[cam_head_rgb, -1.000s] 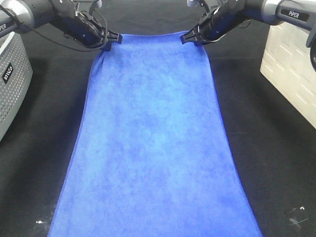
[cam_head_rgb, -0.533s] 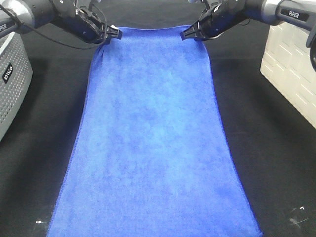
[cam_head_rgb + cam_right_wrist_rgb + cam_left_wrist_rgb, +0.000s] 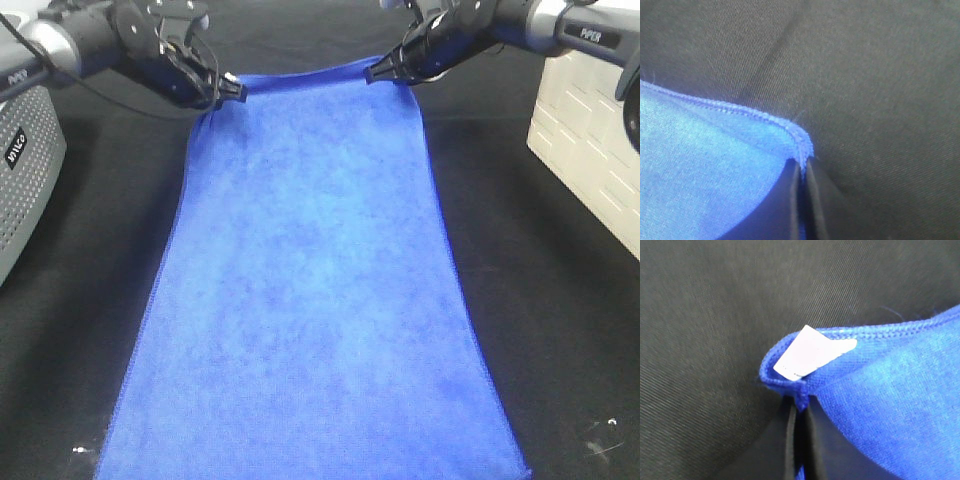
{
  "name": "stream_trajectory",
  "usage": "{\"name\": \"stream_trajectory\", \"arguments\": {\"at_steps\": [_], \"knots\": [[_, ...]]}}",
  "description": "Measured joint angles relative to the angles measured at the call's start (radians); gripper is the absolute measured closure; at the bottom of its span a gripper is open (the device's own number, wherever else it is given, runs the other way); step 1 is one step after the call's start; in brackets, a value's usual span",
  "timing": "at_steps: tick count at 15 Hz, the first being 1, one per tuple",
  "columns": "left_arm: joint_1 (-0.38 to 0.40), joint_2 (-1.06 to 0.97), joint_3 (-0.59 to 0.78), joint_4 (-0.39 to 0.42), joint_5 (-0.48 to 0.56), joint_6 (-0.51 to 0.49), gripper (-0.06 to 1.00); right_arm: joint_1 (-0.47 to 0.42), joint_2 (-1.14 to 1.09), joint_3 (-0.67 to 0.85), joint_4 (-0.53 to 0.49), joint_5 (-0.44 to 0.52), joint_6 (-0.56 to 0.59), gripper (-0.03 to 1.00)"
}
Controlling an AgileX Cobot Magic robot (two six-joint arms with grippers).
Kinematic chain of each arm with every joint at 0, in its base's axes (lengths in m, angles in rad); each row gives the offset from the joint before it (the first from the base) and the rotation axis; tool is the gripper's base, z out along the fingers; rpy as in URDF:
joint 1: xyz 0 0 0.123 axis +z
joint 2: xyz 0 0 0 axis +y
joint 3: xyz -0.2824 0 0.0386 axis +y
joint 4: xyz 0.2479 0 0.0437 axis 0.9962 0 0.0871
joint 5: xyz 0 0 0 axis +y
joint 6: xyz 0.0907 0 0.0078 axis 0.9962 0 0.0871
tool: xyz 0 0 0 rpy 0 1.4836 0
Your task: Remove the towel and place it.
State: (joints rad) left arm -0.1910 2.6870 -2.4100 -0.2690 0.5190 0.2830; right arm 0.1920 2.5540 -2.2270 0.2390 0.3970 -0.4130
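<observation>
exterior high: towel [image 3: 310,290] spread down frame centre on black counter [image 3: 560,300], left hand [image 3: 232,90] and right hand [image 3: 378,72] pinching its top corners | left wrist: fingers [image 3: 790,440] clamped on hem below white tag [image 3: 810,352] | right wrist: fingers [image 3: 815,200] pressed on corner hem

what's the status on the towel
Left gripper and right gripper each shut on a far towel corner. Towel spread on table. Nothing in the way.

One blue towel [image 3: 310,290] lies on one black cloth [image 3: 80,300]. Two grippers are there, left [image 3: 232,90] and right [image 3: 378,72]. Two bins flank it: grey [image 3: 20,170], white [image 3: 590,140].
</observation>
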Motion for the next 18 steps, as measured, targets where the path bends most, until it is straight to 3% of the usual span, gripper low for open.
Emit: {"name": "stream_trajectory", "arguments": {"at_steps": [8, 10, 12, 14, 16, 18], "knots": [[0.0, 0.065, 0.0, 0.007, -0.107, 0.0, 0.93, 0.0, 0.098, 0.0, 0.016, -0.054, 0.0, 0.95], [0.0, 0.08, 0.0, 0.007, -0.125, 0.0, 0.93, 0.0, 0.111, 0.0, 0.017, -0.06, 0.0, 0.9], [0.0, 0.081, 0.0, 0.009, -0.138, 0.0, 0.93, 0.0, 0.119, 0.0, 0.017, -0.062, 0.0, 0.77], [0.0, 0.081, 0.0, 0.027, -0.156, 0.0, 0.91, 0.0, 0.119, 0.0, 0.017, -0.078, 0.0, 0.56], [0.0, 0.081, 0.0, 0.052, -0.175, 0.0, 0.8, -0.007, 0.119, 0.0, 0.017, -0.111, 0.0, 0.37], [0.0, 0.081, 0.0, 0.081, -0.222, 0.0, 0.61, -0.015, 0.119, 0.0, 0.017, -0.141, 0.0, 0.31]]}}
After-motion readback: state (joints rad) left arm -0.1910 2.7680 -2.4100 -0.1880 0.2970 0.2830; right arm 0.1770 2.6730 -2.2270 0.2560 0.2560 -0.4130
